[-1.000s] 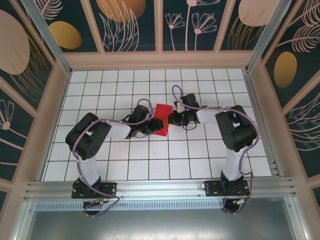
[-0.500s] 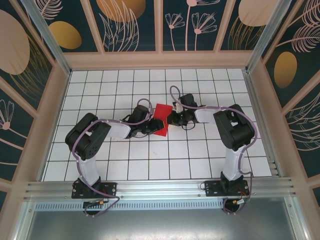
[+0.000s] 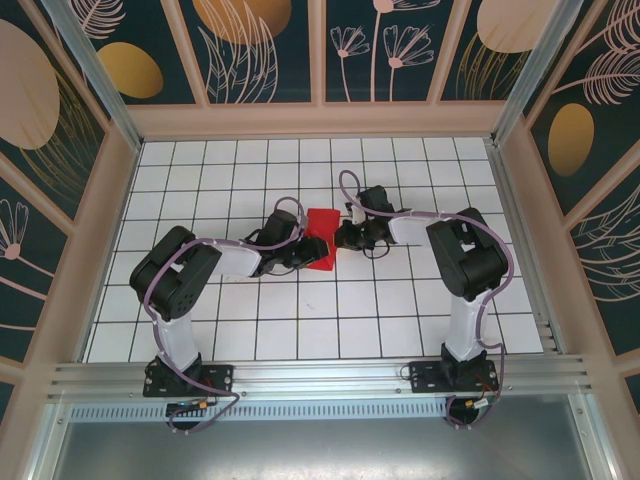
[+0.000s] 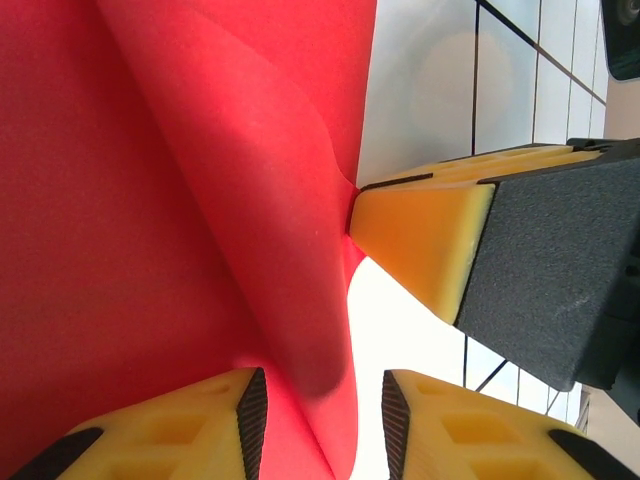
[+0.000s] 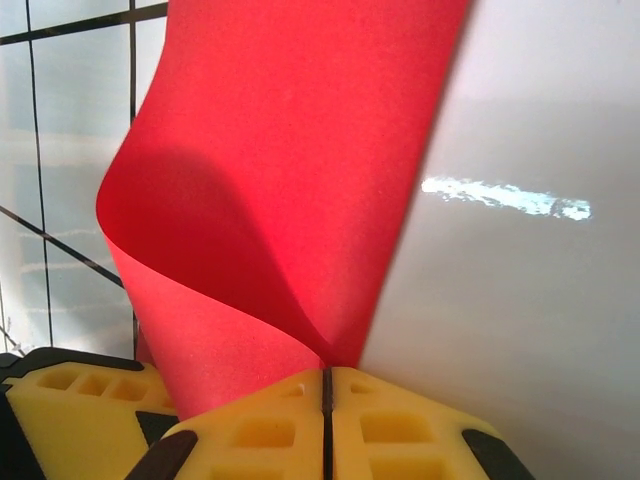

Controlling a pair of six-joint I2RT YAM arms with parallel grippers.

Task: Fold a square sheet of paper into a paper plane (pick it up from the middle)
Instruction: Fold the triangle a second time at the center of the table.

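The square sheet of paper (image 3: 320, 238) lies at the middle of the top view on the tiled table (image 3: 300, 330), with an arm reaching in from each side of the frame. The right gripper (image 3: 344, 238) meets it at its right edge and the left gripper (image 3: 302, 256) at its lower left. The pairing looks meant for making a crease. One claw lifts an edge over while the other waits to steady or press the bend.

From above, the sheet reads as a small red patch and the claws as dark lumps, so neither the grip nor the curl can be told there. The wrist views supply both.

In the right wrist view the right gripper (image 5: 325, 395) is clamped tight at bottom centre, its pads meeting on the sheet (image 5: 290, 200). The paper rises from the pinch and curls toward the upper left (a soft roll, not yet a pressed fold).

In the left wrist view the left gripper (image 4: 325, 405) at the bottom stands at a narrow gap, with the rolled flap running down between its pads. A strip of white table shows beside one pad, so it appears to straddle the paper rather than pinch it, though contact on the other pad is hard to judge. That view also catches the right gripper (image 4: 400, 186) at centre right, nipping the flap's edge.
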